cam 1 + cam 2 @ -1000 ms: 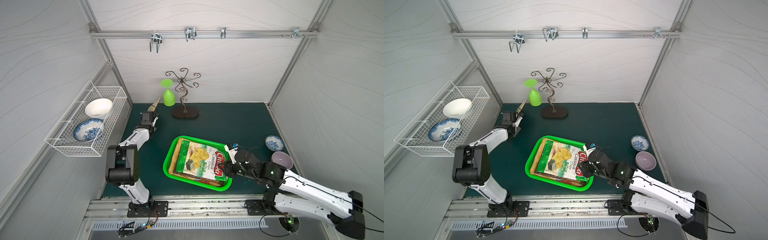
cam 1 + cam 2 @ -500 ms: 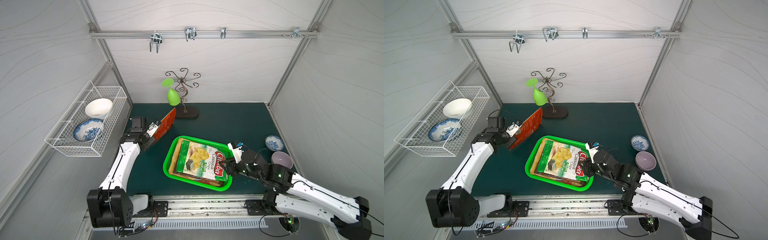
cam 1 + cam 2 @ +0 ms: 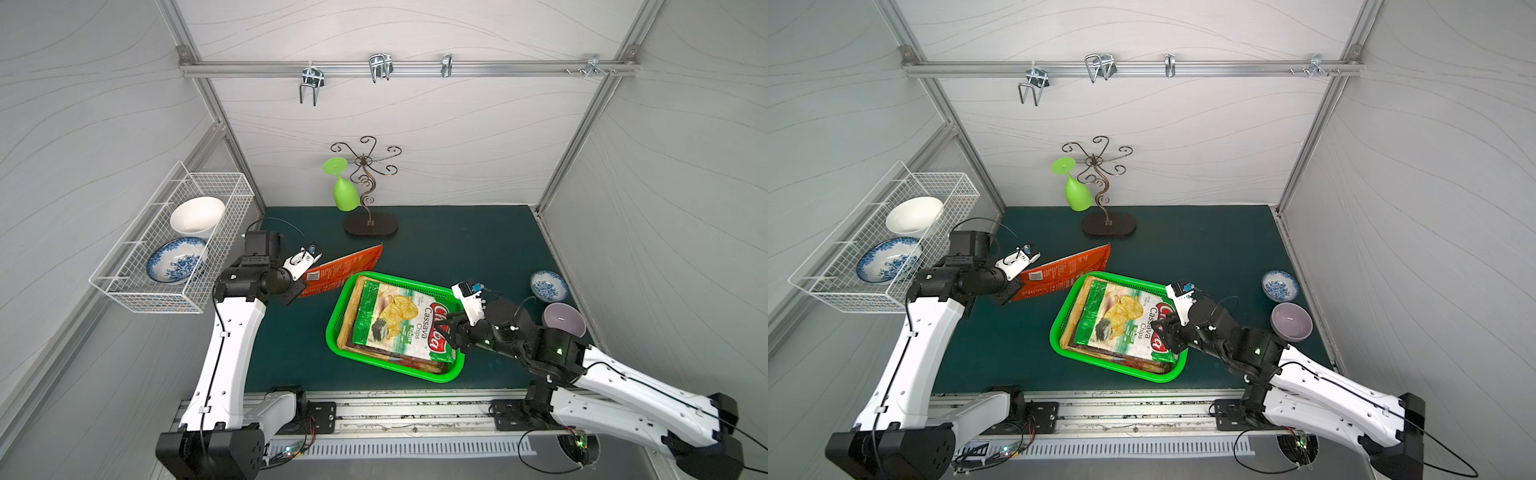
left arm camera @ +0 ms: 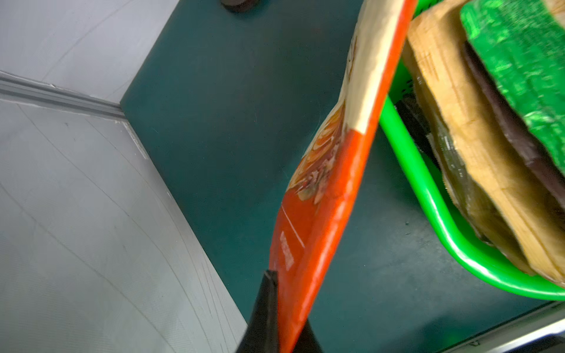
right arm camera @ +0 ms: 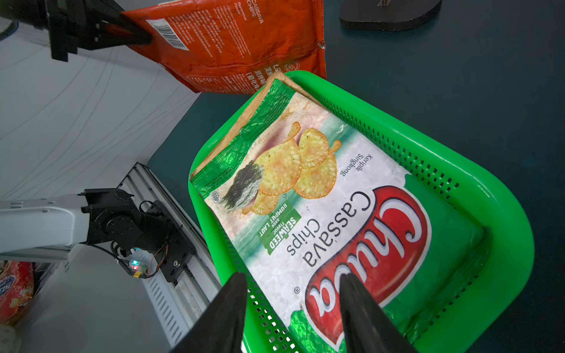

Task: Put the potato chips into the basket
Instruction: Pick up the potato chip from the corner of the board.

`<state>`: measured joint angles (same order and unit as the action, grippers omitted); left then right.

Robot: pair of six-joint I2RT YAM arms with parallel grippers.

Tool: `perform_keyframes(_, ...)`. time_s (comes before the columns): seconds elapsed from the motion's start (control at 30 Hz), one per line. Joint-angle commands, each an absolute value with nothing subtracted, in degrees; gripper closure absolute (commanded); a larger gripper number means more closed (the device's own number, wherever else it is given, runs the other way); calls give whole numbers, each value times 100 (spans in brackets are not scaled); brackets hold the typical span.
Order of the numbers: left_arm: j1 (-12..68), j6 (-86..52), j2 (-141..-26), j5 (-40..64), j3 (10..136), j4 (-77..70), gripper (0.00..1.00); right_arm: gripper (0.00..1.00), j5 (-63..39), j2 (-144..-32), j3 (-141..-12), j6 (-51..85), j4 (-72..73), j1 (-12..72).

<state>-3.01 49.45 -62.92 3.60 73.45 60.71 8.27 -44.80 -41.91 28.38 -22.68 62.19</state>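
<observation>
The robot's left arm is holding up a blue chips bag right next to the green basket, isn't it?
Almost. The bag is orange, not blue. The right wrist view shows the left gripper shut on a corner of the orange chips bag, held up right next to the green basket. Both top views show the same.

**A:** Where are the top views looking from?

**B:** Both are looking down from high above the near edge, facing the far wall [image 3: 415,124] and taking in the whole green mat [image 3: 457,249].

**A:** And the wrist cameras?

**B:** The left wrist one is sitting close behind the orange bag [image 4: 321,229], looking along it toward the green basket [image 4: 426,192]. The right wrist one is looking from close over that basket toward the left. Both are showing the bag and the basket.
</observation>
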Motion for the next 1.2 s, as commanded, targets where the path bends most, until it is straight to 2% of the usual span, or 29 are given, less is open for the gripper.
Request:
perform_keyframes(0.0, -334, 4872, -6152, 947, 8041, 6240, 100, 48, 707, -4507, -4371, 2622, -2014, 6258)
perform_keyframes(0.2, -334, 4963, -6224, 1541, 8734, 6735, 100, 47, 601, -4689, -4663, 2388, -1997, 6258)
perform_keyframes(0.43, -334, 5168, -6283, 2533, 9424, 7481, 100, 38, 778, -4526, -4976, 1715, -1944, 6251)
perform_keyframes(0.47, -333, 5172, -6314, 2671, 9545, 7595, 100, 34, 729, -4482, -5110, 1604, -2054, 6239)
perform_keyframes(0.57, -334, 5202, -6392, 3159, 9871, 7967, 100, 31, 391, -4494, -5524, 1358, -2424, 6190)
perform_keyframes(0.7, -325, 5148, -6481, 3630, 10204, 8308, 100, 33, -306, -4653, -5930, 1072, -2623, 6188)
perform_keyframes(0.9, -300, 4912, -6515, 3575, 10292, 8267, 100, 34, -1358, -5192, -6412, 1415, -2424, 6276)
perform_keyframes(1.17, -108, 4818, -6522, 3311, 10207, 8240, 100, 38, -778, -6181, -7225, 1135, -2871, 6964)
